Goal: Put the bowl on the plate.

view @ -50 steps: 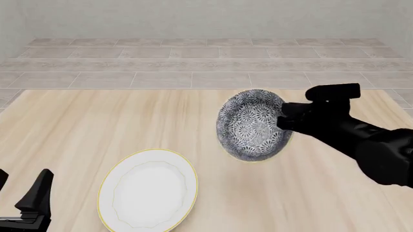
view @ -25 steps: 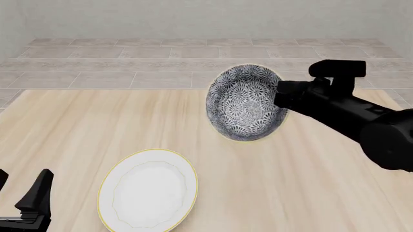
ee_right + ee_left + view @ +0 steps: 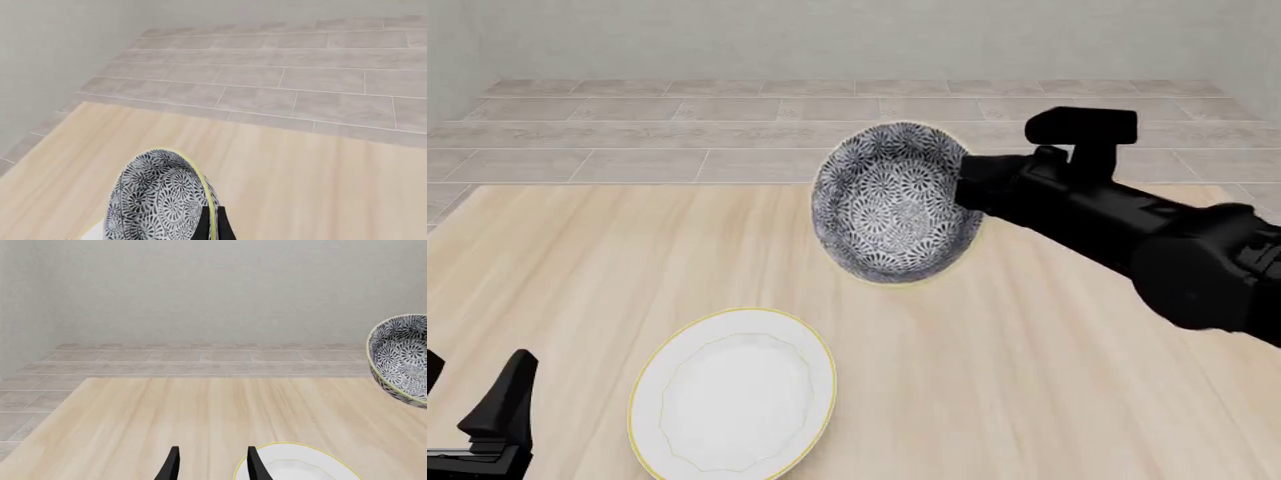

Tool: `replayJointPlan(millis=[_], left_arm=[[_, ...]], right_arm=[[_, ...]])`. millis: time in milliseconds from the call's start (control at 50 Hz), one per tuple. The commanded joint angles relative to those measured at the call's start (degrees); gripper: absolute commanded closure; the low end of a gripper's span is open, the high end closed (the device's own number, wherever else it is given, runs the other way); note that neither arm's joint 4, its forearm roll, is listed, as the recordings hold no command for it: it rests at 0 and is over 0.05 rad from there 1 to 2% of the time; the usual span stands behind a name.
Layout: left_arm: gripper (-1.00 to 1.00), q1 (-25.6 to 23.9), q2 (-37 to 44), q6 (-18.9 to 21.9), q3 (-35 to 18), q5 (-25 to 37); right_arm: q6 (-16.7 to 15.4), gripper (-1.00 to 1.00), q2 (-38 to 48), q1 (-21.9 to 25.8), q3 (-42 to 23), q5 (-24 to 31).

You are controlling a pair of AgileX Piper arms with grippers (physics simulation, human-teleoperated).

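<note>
A: What is hidden or cut off?

B: The right tool [image 3: 972, 192] tips sit behind the bowl [image 3: 894, 203] rim in the front view. In the right wrist view two dark fingers show, one on each side of the rim at the frame edge. The left tool [image 3: 491, 420] is cropped at the lower left corner of the front view. Its wrist view shows two finger ends only, parted, with bare worktop [image 3: 1068, 380] between them. The plate [image 3: 300, 465] is cut by that frame's edge, and so is the bowl.

A: Tool states?

B: Right tool is clamped on the bowl's rim. Left tool is spread and carries nothing.

A: Bowl position and attitude?

B: It is held in the air, clear of the worktop, over the far middle. It is tipped nearly on edge: the mouth faces the camera and a little leftward, the base points away, and the rim plane is close to upright.

A: Plate?

B: It lies flat on the near-left worktop in the front view [image 3: 734, 393], well apart from the bowl and just beside the left tool.
</note>
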Motion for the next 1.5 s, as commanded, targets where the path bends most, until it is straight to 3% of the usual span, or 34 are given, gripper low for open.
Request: replayJointPlan(millis=[20, 320, 860, 1500], left_arm=[[-1.0, 0.0, 0.0, 0.0, 0.0, 0.0], [-1.0, 0.0, 0.0, 0.0, 0.0, 0.0], [-1.0, 0.0, 0.0, 0.0, 0.0, 0.0], [-1.0, 0.0, 0.0, 0.0, 0.0, 0.0]], right_arm=[[1.4, 1.0, 2.4, 2.4, -1.5, -1.4], [2.4, 1.0, 5.1, 5.2, -3.5, -2.5], [6.8, 1.0, 9.8, 9.3, -3.9, -6.3], [8.0, 1.0, 14.8, 11.7, -3.9, -7.9]])
